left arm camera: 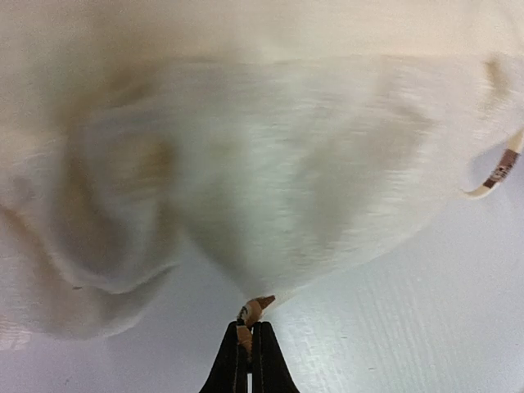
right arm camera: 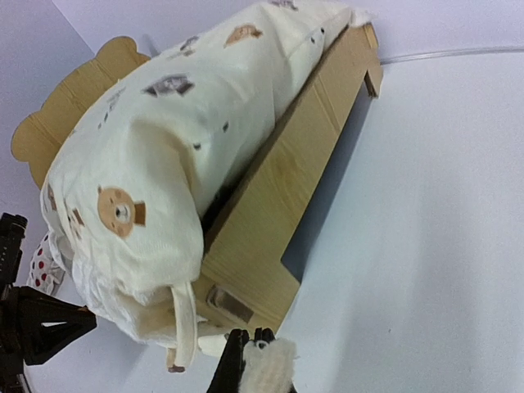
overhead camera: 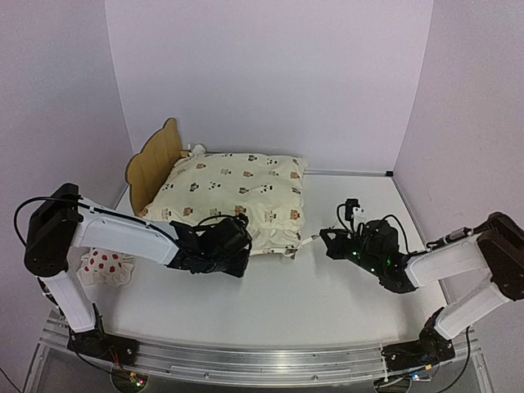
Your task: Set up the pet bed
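The pet bed point(overhead camera: 154, 162) is a plywood frame with a bear-ear headboard at the back left; its side rail point(right arm camera: 286, 188) shows in the right wrist view. The cream bear-print cushion point(overhead camera: 237, 195) lies on top and covers the base. My left gripper point(overhead camera: 244, 242) is at the cushion's near edge, shut on a pinch of its fabric point(left arm camera: 255, 309), with the cushion point(left arm camera: 270, 164) bulging above. My right gripper point(overhead camera: 329, 239) is at the bed's near right corner, shut on a thin cream cushion tie point(overhead camera: 312, 239); its fingertips point(right arm camera: 237, 348) sit just before the frame's corner.
The small white pillow with red spots point(overhead camera: 105, 266) lies on the table at the left, beside the left arm. Lilac walls close in at the back and both sides. A loose tie loop point(right arm camera: 184, 319) hangs off the cushion's corner.
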Tool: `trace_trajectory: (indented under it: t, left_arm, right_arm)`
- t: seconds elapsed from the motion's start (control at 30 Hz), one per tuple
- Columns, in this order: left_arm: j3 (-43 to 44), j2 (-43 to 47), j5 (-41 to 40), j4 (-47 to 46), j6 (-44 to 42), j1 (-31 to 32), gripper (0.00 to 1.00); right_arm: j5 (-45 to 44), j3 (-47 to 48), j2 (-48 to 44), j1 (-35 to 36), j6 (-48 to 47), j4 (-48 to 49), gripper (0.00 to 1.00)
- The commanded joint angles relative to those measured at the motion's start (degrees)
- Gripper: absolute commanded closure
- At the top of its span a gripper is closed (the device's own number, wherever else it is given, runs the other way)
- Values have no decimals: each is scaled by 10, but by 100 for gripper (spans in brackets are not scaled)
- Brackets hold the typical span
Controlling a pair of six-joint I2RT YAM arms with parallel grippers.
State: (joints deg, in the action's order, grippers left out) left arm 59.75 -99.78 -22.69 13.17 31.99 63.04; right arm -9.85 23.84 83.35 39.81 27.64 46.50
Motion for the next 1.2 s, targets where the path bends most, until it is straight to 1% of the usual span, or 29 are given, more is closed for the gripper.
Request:
trace_trajectory:
  t: [0.0, 0.1, 0.23, 0.37, 0.5, 0.67, 0.8, 0.9, 0.93, 1.03, 1.1, 1.17]
  left_arm:
    - [-37, 44, -26, 8, 8, -37, 100]
    - [-52, 45, -23, 5, 8, -56, 100]
    - [-61, 31, -28, 26, 26, -75, 100]
    - [-86, 35, -41, 62, 68, -108, 100]
    - [-118, 48, -20, 57, 89, -152, 100]
    - [-119, 31, -15, 61, 102, -169, 100]
    - [-122, 18, 0, 54, 109, -188, 100]
    - [-120, 15, 12, 47, 106, -188, 100]
    - [-120, 15, 17, 44, 104, -188, 100]
    - [-119, 20, 27, 37, 98, -188, 99]
    - [-117, 24, 33, 36, 93, -189, 97]
    - [-115, 28, 37, 37, 89, -188, 93]
  right_arm:
    - [-85, 69, -41, -5, -56, -142, 100]
    - [-115, 90, -61, -15, -68, -178, 100]
    - [-147, 110, -91, -40, -74, -225, 100]
    - [-146, 111, -122, -62, -76, -247, 100]
    - [-145, 115, -147, -69, -85, -273, 100]
    - [-178, 123, -168, -76, -101, -311, 100]
    - [-212, 103, -196, -84, -100, -325, 100]
    - [-185, 84, -211, -84, -88, -336, 100]
    - [-164, 82, -212, -84, -85, -343, 97]
    - [-108, 104, -194, -84, -75, -381, 83]
    - [-87, 140, -167, -85, -69, -416, 79]
    - [-71, 198, -126, -89, -65, -461, 75]
